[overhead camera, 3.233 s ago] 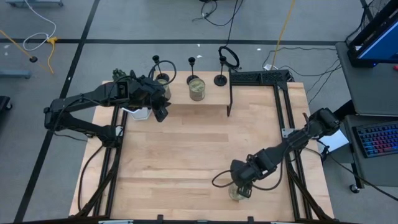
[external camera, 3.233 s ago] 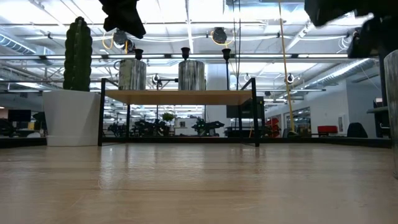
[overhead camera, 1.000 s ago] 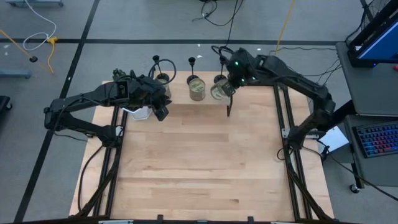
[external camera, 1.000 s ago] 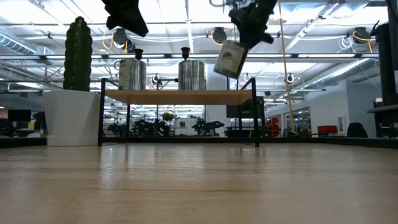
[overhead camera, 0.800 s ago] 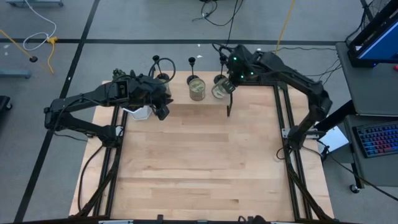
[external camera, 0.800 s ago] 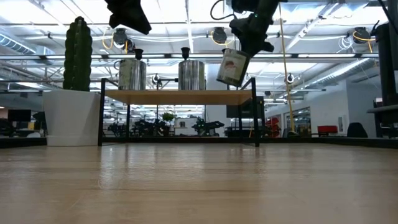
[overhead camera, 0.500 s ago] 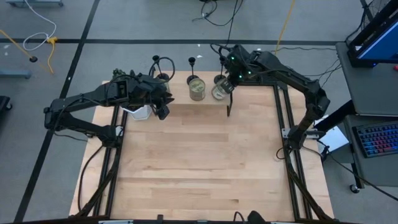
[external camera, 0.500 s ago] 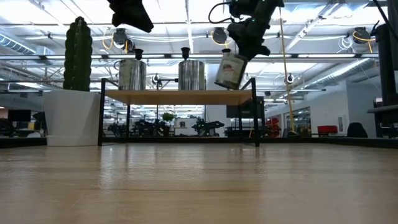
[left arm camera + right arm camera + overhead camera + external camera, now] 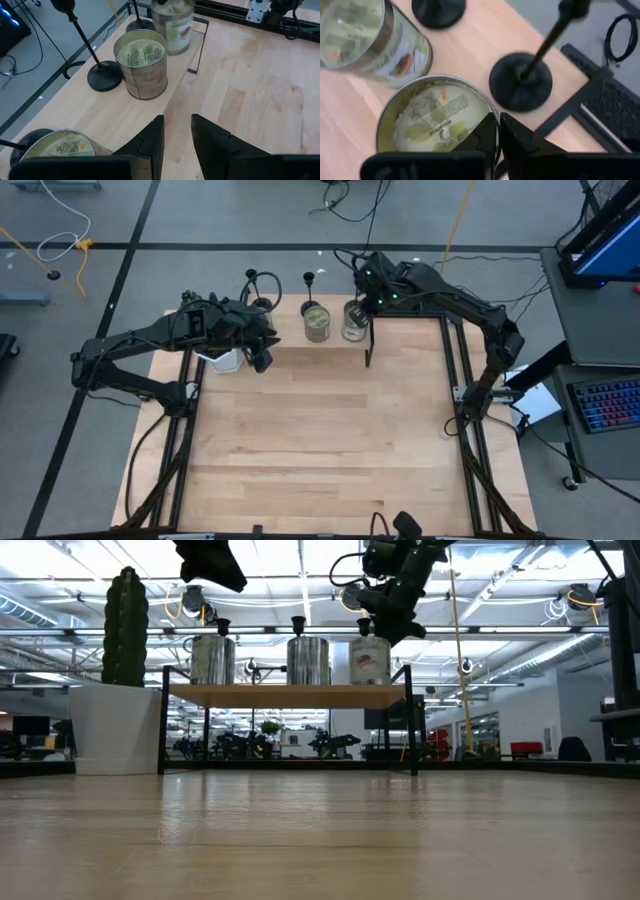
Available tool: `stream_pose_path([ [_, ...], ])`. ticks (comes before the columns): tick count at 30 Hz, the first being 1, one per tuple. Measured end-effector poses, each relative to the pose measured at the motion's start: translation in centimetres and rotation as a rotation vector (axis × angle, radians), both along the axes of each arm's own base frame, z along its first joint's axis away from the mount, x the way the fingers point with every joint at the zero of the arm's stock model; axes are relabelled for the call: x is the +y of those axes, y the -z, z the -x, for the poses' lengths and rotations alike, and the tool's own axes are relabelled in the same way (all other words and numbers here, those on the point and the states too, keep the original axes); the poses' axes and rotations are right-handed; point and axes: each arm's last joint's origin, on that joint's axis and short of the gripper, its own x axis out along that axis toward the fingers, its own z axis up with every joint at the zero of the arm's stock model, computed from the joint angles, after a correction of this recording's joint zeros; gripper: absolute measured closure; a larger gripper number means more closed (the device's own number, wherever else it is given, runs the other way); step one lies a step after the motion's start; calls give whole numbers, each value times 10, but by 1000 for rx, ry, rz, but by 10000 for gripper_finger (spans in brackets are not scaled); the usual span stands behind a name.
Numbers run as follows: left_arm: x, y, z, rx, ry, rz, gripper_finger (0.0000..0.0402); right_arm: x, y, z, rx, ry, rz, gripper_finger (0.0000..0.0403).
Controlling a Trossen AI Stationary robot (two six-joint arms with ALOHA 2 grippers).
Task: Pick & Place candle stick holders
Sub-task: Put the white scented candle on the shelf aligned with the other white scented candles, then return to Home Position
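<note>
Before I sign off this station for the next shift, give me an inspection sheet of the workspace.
Surface: wooden table, with a raised shelf at the far edge.
Job's things: three candle stick holders on the shelf, behind the jars.
Clutter: three jars on the shelf; potted plant at the left end.
Grippers: right gripper shut on the rightmost jar's rim; left gripper open, near the leftmost jar.
Cables: several on the floor.
Surroundings: keyboard on a side desk.

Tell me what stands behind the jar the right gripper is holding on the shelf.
Behind the jar pinched at its rim by the right gripper stands a black candle stick holder, round base on the shelf. Its cup is cut off.
</note>
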Motion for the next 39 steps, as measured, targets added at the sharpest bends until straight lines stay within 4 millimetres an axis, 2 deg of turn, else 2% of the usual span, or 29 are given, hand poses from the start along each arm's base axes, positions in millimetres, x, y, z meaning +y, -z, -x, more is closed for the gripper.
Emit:
stream_pose_path([
  [16,0,0,0,2,-2,3,298,-4,0,-5,-20,-42,48,385],
  [27,0,0,0,-2,-8,11,298,-4,-1,-6,-26,-61,66,300],
  [33,0,0,0,1,-4,7,298,5,-17,1,-75,-68,101,270],
  [39,-2,-3,7,7,13,-14,298,33,-43,22,-97,-99,110,274],
])
